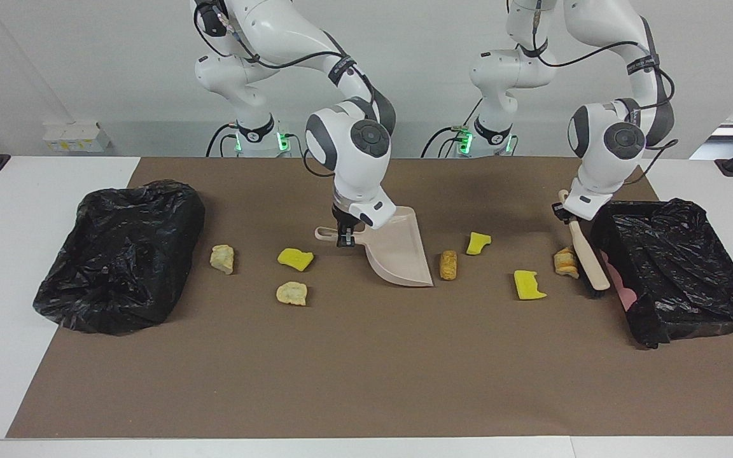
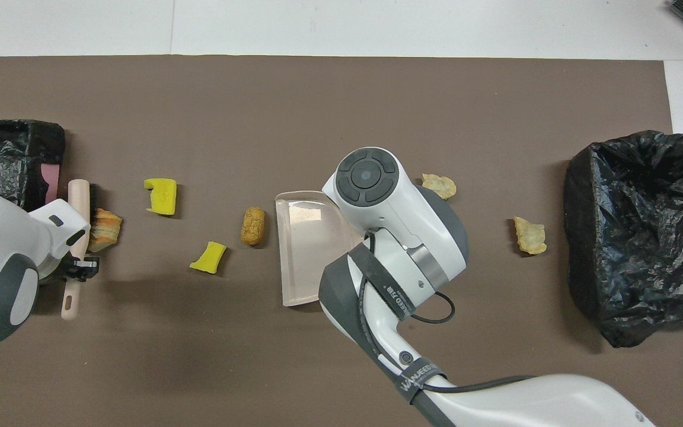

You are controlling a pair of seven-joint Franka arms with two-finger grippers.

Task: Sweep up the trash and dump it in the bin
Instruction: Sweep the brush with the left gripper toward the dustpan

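Here right end effector (image 1: 345, 240) clamps beige dustpan (image 1: 401, 251) handle; left end effector (image 1: 567, 215) clamps brush (image 1: 586, 254) — third yellow sponge scrap (image 1: 295, 259) hidden overhead.

both arms (image 1: 349, 137) looking glossy white, dark grey joint caps, round button discs on wrists, black cables strapped alongside, green lights glowing at bases (image 1: 258, 141), small black grippers (image 1: 345, 240).

Right gripper (image 1: 345, 242) low at mid-table, left gripper (image 1: 562, 213) low at its own end, jaws clamped, wrists down.
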